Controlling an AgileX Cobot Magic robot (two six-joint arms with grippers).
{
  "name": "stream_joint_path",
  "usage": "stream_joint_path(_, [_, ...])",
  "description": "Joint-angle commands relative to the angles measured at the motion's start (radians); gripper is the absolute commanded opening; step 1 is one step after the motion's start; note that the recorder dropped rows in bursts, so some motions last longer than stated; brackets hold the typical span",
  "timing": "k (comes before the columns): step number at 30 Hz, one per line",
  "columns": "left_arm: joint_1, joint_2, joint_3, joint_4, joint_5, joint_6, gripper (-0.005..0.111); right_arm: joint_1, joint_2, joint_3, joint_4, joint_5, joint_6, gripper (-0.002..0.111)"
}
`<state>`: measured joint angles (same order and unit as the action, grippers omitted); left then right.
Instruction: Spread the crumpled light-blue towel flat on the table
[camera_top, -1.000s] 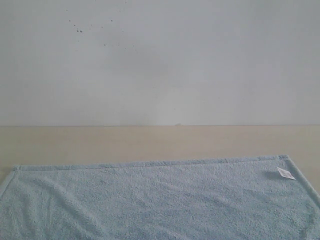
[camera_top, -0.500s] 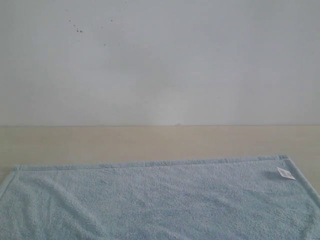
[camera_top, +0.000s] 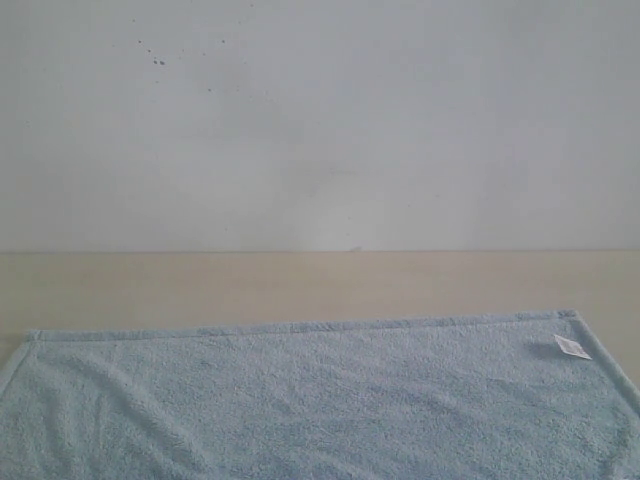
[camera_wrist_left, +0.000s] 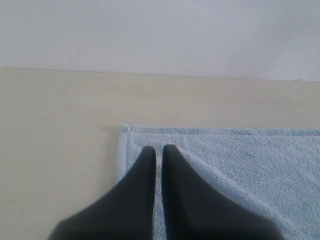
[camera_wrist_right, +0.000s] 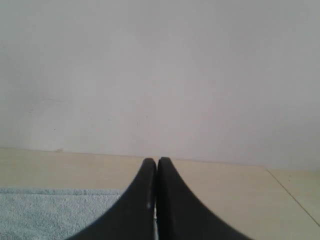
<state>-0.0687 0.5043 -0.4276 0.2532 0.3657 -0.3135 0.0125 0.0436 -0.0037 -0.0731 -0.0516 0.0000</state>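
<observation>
I count one towel (camera_top: 320, 400). One table (camera_top: 300, 285) lies under the towel. There is one small white tag (camera_top: 572, 346), on the towel's right-hand corner nearest the wall (camera_top: 400, 130), and that is one wall. There are two grippers: the left gripper (camera_wrist_left: 158, 150) over the towel's left corner and the right gripper (camera_wrist_right: 157, 161) near the towel's right end. Each has two dark fingers (camera_wrist_left: 135, 195).

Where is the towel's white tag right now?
In the exterior view, the white tag lies on the towel, just inside its far right corner, with bare table beyond.
</observation>
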Motion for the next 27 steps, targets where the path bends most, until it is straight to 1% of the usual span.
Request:
stream_joint_path(1, [-0.006,-0.008,0.001,0.000,-0.003,-0.007,0.004,0.000,-0.001,0.004,0.015,0.035,-0.011,0.000])
stream_joint_path(10, [-0.006,-0.008,0.001,0.000,-0.003,-0.007,0.004,0.000,-0.001,0.004,0.018,0.022,0.000,0.000])
stream_joint_path(12, [-0.006,-0.008,0.001,0.000,-0.003,-0.007,0.004,0.000,-0.001,0.004,0.058,0.022,-0.011,0.000])
stream_joint_path(14, [-0.006,-0.008,0.001,0.000,-0.003,-0.007,0.004,0.000,-0.001,0.004,0.121,0.026,-0.069,0.000])
stream_joint_path(19, [-0.006,-0.008,0.001,0.000,-0.003,-0.007,0.004,0.000,-0.001,0.004,0.145,0.115,-0.142,0.000])
stream_joint_path(23, [-0.006,-0.008,0.001,0.000,-0.003,-0.007,0.004,0.000,-0.001,0.004,0.145,0.136,-0.147,0.000])
stream_joint_path(27, [-0.006,-0.008,0.001,0.000,-0.003,-0.007,0.004,0.000,-0.001,0.004,0.145,0.152,-0.110,0.000])
